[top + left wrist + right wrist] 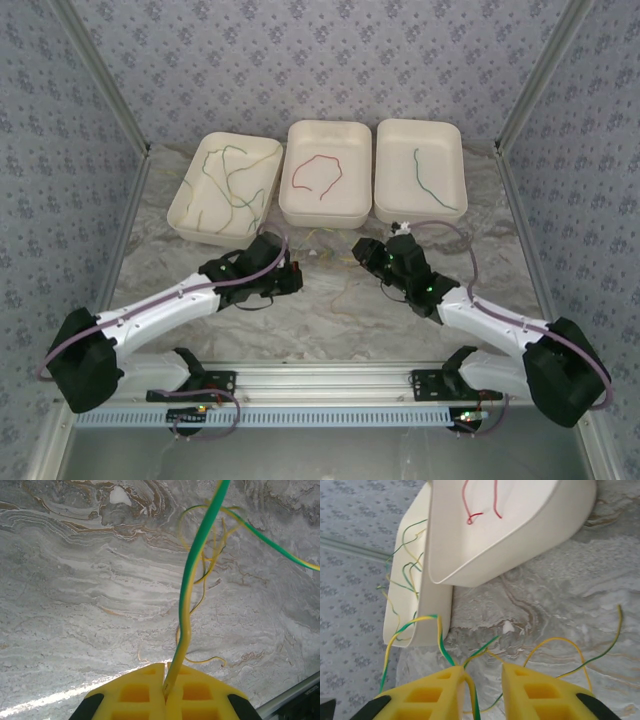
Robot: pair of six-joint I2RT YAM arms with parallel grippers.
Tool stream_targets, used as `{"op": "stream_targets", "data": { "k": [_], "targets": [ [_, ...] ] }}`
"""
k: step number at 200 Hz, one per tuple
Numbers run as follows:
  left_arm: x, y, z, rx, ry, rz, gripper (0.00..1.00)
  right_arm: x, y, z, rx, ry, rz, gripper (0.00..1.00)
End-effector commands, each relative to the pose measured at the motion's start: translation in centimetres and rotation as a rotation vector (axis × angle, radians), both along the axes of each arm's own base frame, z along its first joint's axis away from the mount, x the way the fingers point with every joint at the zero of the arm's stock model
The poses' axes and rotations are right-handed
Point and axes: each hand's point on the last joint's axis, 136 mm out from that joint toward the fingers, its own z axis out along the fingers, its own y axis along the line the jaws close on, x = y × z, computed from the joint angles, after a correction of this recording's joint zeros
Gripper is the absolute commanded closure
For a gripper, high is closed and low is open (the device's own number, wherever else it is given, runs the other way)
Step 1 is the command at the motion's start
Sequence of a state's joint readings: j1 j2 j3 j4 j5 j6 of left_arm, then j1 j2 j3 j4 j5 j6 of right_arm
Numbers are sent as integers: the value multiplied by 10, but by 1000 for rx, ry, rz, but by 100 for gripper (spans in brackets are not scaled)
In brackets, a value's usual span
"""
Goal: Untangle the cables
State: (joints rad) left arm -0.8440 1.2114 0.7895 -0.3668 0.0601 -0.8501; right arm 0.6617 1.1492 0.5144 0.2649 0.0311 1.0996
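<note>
Green-yellow striped cables (189, 570), thin, kinked, loosely tangled together.

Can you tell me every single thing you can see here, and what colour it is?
trays: three, white, in a row at the table's far side: left tray, middle tray, right tray
yellow-green wires: several, in the left tray
red wire: one, in the middle tray
green wire: one, in the right tray
loose wires: several, green-yellow, tangled on the table between the grippers
table: one, grey marble
walls: blue-grey, patterned, around the table
rail: one, silver, near edge
arms: two, white and black: left arm, right arm
left gripper: yellow fingers, shut on one loose wire
right gripper: yellow fingers, open, loose wires between them
</note>
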Motion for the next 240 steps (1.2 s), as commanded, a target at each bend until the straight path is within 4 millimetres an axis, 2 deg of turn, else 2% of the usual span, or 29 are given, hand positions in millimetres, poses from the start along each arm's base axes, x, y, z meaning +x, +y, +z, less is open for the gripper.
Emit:
{"op": "stream_targets", "data": {
  "k": [1, 27, 62, 73, 99, 117, 139, 160, 184, 212, 240],
  "targets": [
    [1, -3, 11, -24, -12, -13, 100, -2, 11, -4, -10, 7, 57, 68],
    [3, -3, 9, -15, -12, -9, 100, -3, 24, 1, 22, -6, 74, 66],
    [5, -6, 9, -17, -10, -7, 100, -14, 26, 4, 25, -25, 54, 63],
    [5, -6, 9, -21, -11, -5, 100, -15, 26, 4, 16, -27, 52, 69],
    [6, -6, 12, -17, -20, -10, 100, -13, 23, -2, -31, -9, 47, 100],
    [11, 2, 15, 16, -29, -8, 100, -14, 18, -4, -152, 14, 95, 100],
    [24, 12, 27, 66, -80, -26, 100, -24, 17, -2, -321, 18, 252, 100],
    [35, 21, 37, 159, -135, -90, 100, -39, 4, -2, -556, 27, 437, 100],
    [48, 34, 42, 322, -198, -143, 100, -52, -26, -1, -796, 76, 520, 100],
    [66, 55, 49, 512, -260, -160, 100, -52, -55, 3, -1037, 106, 533, 100],
    [81, 71, 67, 627, -319, -155, 100, -48, -77, 2, -1266, 142, 522, 100]
  ]
}}
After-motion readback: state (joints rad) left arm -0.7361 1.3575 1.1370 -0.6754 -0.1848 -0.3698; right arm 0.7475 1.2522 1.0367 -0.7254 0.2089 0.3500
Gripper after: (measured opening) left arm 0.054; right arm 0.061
